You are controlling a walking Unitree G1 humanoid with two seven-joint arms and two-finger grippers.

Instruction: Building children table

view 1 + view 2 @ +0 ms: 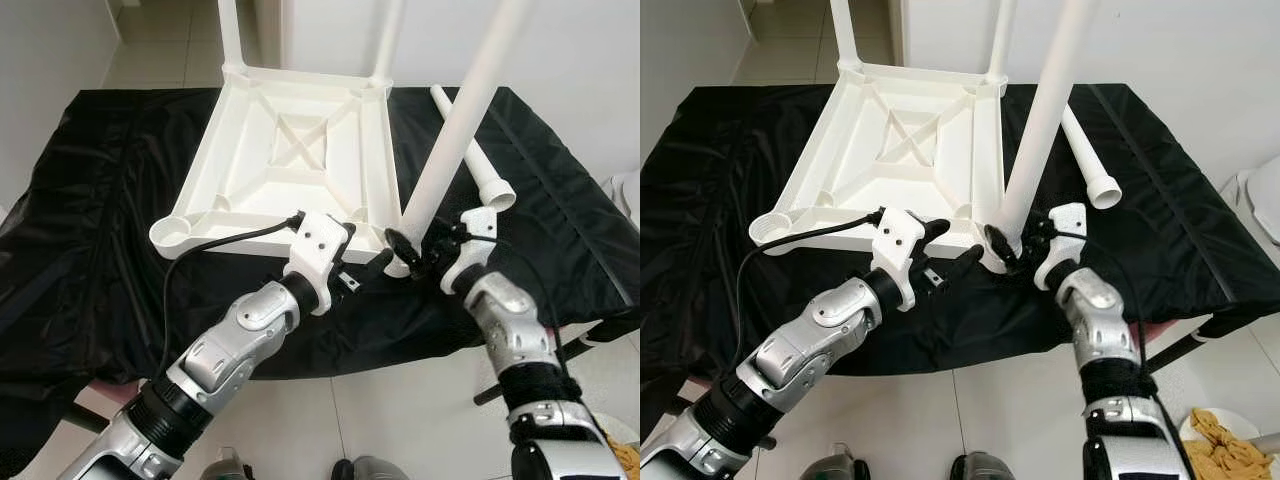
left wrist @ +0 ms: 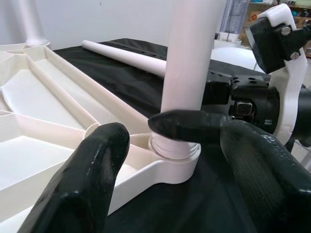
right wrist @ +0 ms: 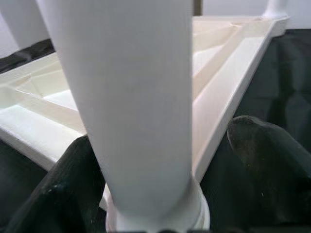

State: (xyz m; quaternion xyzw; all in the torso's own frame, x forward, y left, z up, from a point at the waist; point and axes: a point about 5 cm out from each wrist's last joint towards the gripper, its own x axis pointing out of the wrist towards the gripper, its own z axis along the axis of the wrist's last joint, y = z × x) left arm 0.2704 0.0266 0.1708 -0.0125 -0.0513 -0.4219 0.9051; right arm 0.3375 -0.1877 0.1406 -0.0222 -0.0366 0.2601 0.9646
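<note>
A white plastic tabletop [image 1: 245, 150] lies upside down on a black cloth. Two legs [image 1: 230, 30] stand in its far corners. A third leg [image 1: 465, 110] rises tilted from the near right corner socket, and my right gripper [image 1: 410, 255] is open around its base [image 3: 136, 97]. My left gripper [image 1: 352, 262] is open just left of that corner; its fingers [image 2: 87, 179] are spread on either side of the socket. One loose leg [image 1: 478, 165] lies on the cloth to the right. The near left socket [image 1: 172, 233] holds nothing.
The black cloth [image 1: 100, 200] covers a low surface whose front edge runs just below my grippers, with tiled floor [image 1: 400, 420] in front. A black cable [image 1: 220, 240] loops from my left wrist. A crumpled yellow cloth lies on a round white object at right.
</note>
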